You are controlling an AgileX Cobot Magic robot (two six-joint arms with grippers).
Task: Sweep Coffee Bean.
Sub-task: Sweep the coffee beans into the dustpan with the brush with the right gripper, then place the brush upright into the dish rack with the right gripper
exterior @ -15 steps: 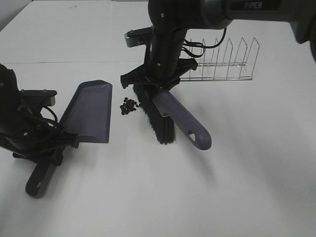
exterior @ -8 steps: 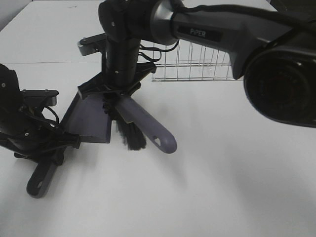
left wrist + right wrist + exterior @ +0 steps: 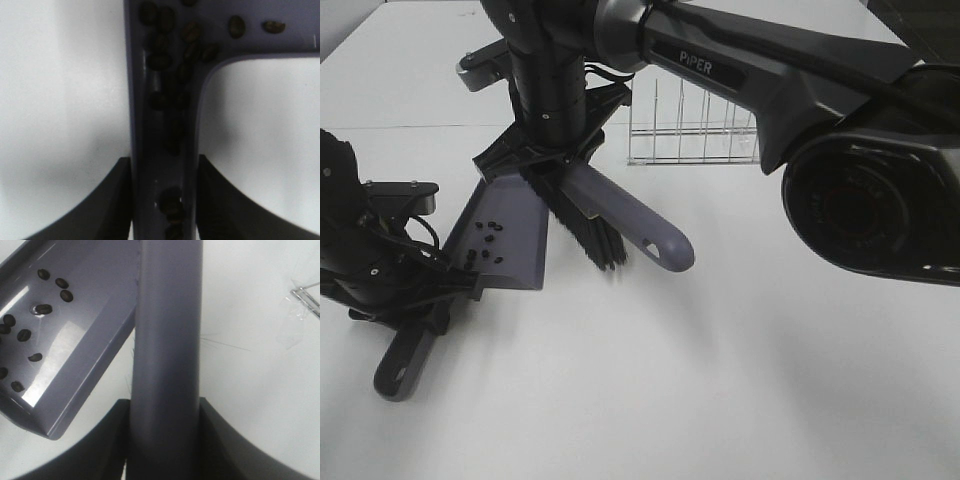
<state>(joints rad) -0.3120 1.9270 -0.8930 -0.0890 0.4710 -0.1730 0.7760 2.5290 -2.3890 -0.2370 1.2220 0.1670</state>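
Observation:
The grey-purple dustpan [image 3: 510,225] lies on the white table at the left, and my left gripper [image 3: 432,292] is shut on its handle [image 3: 404,362]. Several coffee beans [image 3: 483,240] lie inside the pan. In the left wrist view the beans [image 3: 167,55] sit in the handle's channel between my gripper's fingers [image 3: 112,200]. My right gripper [image 3: 552,160] is shut on the brush handle [image 3: 635,225]. The black bristles [image 3: 585,228] rest beside the pan's right edge. The right wrist view shows the brush handle [image 3: 167,340], the pan [image 3: 85,340] and the beans [image 3: 44,308].
A wire rack [image 3: 692,130] stands behind the brush at the back of the table; its corner shows in the right wrist view [image 3: 306,294]. The right arm [image 3: 740,70] reaches across from the right over the table's middle.
My right gripper has swept the brush to the left, up to the pan's mouth. The beans that lay on the table between brush and pan are now inside the pan. The left arm has not moved.

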